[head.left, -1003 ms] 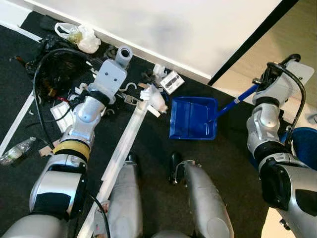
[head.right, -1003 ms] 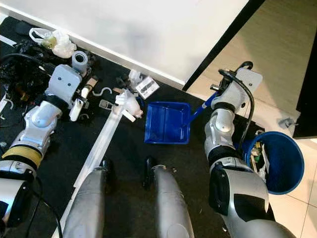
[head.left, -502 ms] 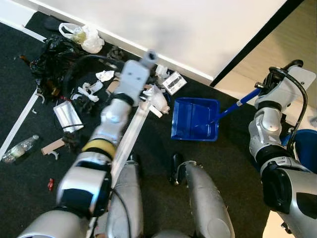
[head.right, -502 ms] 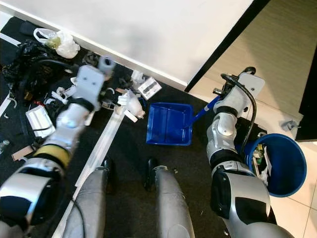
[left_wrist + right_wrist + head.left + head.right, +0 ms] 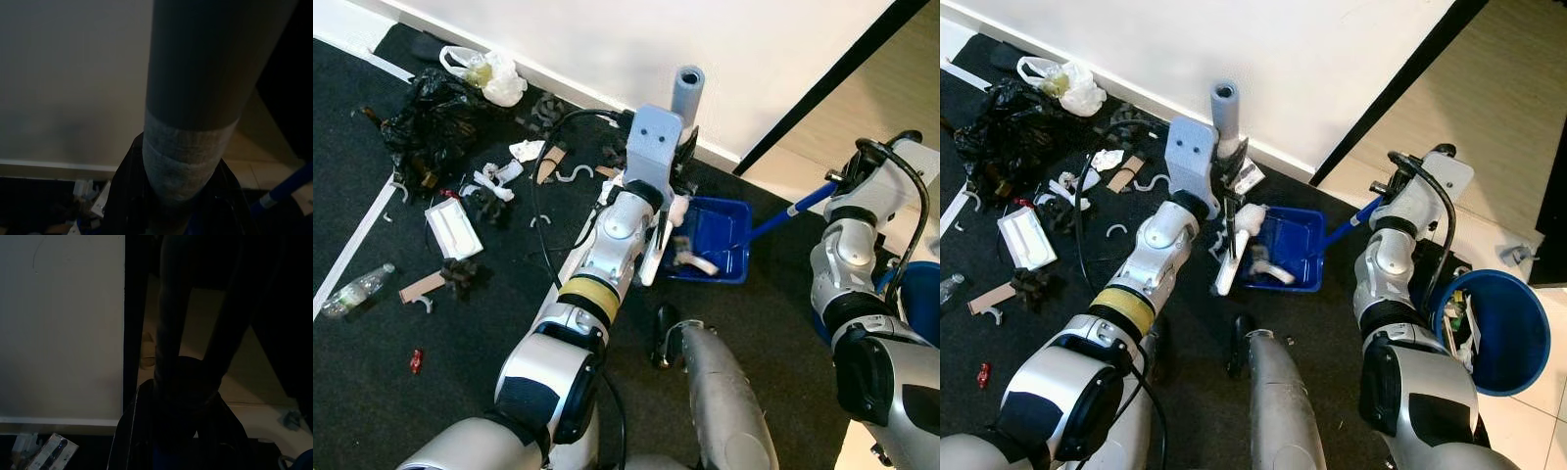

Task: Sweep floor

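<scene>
My left gripper (image 5: 677, 162) is shut on the grey broom handle (image 5: 686, 86), which stands upright near the white wall. The broom's pale head (image 5: 651, 262) rests at the left rim of the blue dustpan (image 5: 729, 230). White scraps (image 5: 697, 262) lie inside the pan. The pan's blue handle (image 5: 795, 204) runs up to my right gripper (image 5: 845, 182), which is shut on it. In the left wrist view the grey handle (image 5: 195, 98) runs between the black fingers (image 5: 126, 196). The right wrist view is dark, with a dark shaft (image 5: 171, 357) between the fingers.
Litter lies across the black mat: a black bag (image 5: 431, 113), a white plastic bag (image 5: 491, 73), a white tray (image 5: 453, 230), a plastic bottle (image 5: 352, 292), hooks and cardboard bits. A blue bin (image 5: 1500, 333) with rubbish stands at the right on pale flooring. My legs (image 5: 724, 401) are below.
My left arm has swung the broom from the left across to the dustpan, pushing white scraps into it. The right arm and the pan stayed nearly still.
</scene>
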`<state>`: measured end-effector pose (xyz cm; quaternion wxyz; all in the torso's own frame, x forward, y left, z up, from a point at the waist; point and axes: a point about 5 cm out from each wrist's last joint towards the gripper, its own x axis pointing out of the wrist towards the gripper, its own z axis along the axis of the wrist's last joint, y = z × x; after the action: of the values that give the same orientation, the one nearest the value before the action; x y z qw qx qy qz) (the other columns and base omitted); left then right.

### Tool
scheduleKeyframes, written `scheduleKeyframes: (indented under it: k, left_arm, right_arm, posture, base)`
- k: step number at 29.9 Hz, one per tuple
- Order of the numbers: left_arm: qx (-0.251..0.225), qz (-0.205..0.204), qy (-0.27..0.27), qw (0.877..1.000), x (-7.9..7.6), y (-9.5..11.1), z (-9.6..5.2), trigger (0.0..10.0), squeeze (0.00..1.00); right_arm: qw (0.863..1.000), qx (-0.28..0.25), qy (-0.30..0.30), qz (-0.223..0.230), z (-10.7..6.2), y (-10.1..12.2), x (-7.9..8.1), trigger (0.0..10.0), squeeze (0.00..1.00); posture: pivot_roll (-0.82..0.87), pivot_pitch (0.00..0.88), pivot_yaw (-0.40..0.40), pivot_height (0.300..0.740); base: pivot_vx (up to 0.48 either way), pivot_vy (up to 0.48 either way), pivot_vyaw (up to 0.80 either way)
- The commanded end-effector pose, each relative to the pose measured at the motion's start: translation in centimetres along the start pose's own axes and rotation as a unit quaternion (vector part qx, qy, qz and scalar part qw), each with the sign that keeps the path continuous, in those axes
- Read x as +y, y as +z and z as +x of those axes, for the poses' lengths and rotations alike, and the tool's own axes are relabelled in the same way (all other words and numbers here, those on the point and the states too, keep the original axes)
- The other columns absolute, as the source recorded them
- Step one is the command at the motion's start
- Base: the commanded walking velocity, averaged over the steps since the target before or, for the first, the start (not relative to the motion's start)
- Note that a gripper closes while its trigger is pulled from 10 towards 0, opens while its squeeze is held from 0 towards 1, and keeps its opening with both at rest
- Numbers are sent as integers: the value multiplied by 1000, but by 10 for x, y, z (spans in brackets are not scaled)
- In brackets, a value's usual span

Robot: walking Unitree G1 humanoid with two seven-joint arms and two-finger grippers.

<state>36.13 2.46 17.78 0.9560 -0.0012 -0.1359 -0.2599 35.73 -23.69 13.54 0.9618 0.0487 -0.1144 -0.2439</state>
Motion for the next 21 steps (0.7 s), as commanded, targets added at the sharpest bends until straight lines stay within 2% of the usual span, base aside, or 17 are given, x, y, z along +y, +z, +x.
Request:
scheduleKeyframes:
  k: [1,3,6,9,11,13,16,18,19,21]
  left_arm:
    - [-56,-101,-28,993,-54,27,18,10000,0]
    - [-82,-106,-27,991,-51,46,24,10000,0]
    - [-111,-106,-20,988,-37,64,25,10000,0]
    - [-135,-116,-18,984,-19,85,21,10000,0]
    - [-139,-118,-23,983,-13,90,19,10000,0]
    - [-121,-89,-58,987,-2,96,10,10000,0]
    - [-71,-19,-120,990,14,89,-13,10000,0]
    - [-21,26,-158,987,30,81,-35,10000,0]
    - [-21,26,-158,987,30,81,-35,10000,0]
    - [6,64,-172,983,43,78,-50,10000,0]
  right_arm:
    - [997,63,-14,-39,-15,-28,-20,10000,0]
    - [997,63,-14,-38,-15,-28,-20,10000,0]
    - [997,64,-13,-39,-16,-29,-21,10000,0]
    - [997,66,-12,-37,-17,-30,-20,10000,0]
    - [997,66,-11,-37,-17,-30,-19,10000,0]
    - [997,69,-9,-36,-18,-31,-17,10000,0]
    - [997,71,-6,-35,-19,-32,-15,10000,0]
    - [997,72,-3,-34,-19,-32,-14,10000,0]
    - [997,72,-3,-34,-19,-32,-14,10000,0]
    - [997,72,-2,-34,-19,-32,-14,10000,0]
  posture:
    - [136,452,-59,740]
    - [139,451,-60,740]
    - [141,446,-60,740]
    - [143,444,-61,740]
    - [143,444,-62,740]
    - [144,445,-63,740]
    - [144,440,-64,740]
    - [143,437,-65,740]
    - [143,437,-65,740]
    - [146,437,-66,740]
  base:
    - [0,0,0]
    - [0,0,0]
    - [0,0,0]
    - [0,0,0]
    - [0,0,0]
    - [0,0,0]
    - [0,0,0]
    - [0,0,0]
    - [0,0,0]
    - [0,0,0]
